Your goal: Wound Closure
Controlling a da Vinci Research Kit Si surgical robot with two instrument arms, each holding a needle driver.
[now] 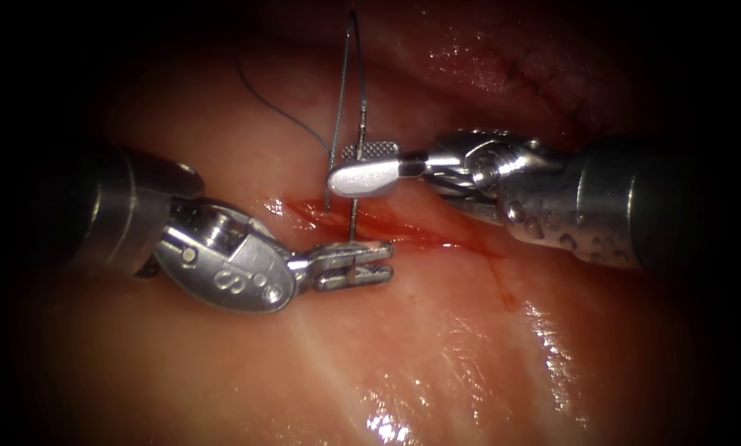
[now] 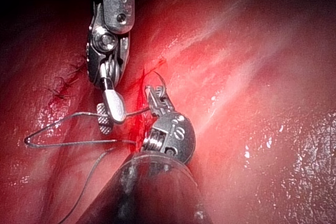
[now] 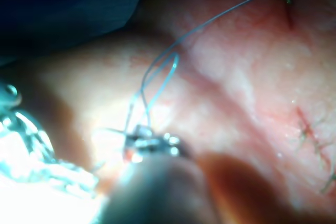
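The cut (image 1: 436, 235) runs red across the tissue (image 1: 436, 347). My left tool (image 1: 362, 264) lies just on the near side of it, jaws shut on the curved needle (image 2: 159, 80). The needle is out of the tissue, its arc rising past the jaw tips; where along the curve it is held I cannot tell. My right tool (image 1: 362, 165) hovers just beyond the cut, shut on the needle too. From the needle the thread rises in a tall narrow loop, then drops into the tissue (image 1: 327, 205) at the cut's left end. The same loop (image 3: 157, 77) stands above the right tool (image 3: 151, 141).
A loose tail of thread (image 1: 279, 111) curves away on the far left. Earlier stitches (image 1: 543, 78) sit on the far right of the tissue, also seen as stitches (image 2: 63, 85) and stitches (image 3: 310, 135). Red fluid wets the cut's edges.
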